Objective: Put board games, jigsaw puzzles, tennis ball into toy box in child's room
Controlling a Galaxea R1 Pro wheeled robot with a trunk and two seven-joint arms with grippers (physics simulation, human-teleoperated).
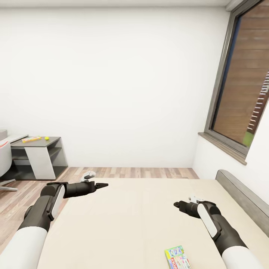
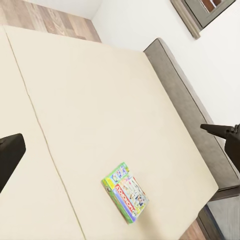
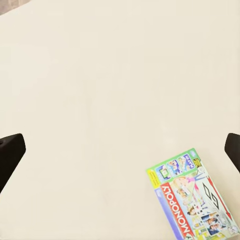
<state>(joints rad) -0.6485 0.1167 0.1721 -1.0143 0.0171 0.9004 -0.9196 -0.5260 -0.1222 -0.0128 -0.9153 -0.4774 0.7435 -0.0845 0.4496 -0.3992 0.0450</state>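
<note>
Lying flat on the bed [image 1: 130, 220], near and right, the board game [image 1: 178, 257] looks light, stiff and thin; best pinched across an edge. Right end effector [image 1: 176, 204] hovers above it, fingers apart. Left end effector [image 1: 105, 184]: fingers apart, judging by its wrist view.

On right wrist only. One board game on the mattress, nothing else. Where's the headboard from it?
Observer: The headboard runs along the bed's right side in the head view; the board game lies nearer the robot than the right gripper.
Operator: Left arm?
Observer: The left gripper hangs over the bed's far left part, holding nothing.
Operator: Any other toys?
Observer: A tennis ball sits on the furniture at far left, across the floor.
</note>
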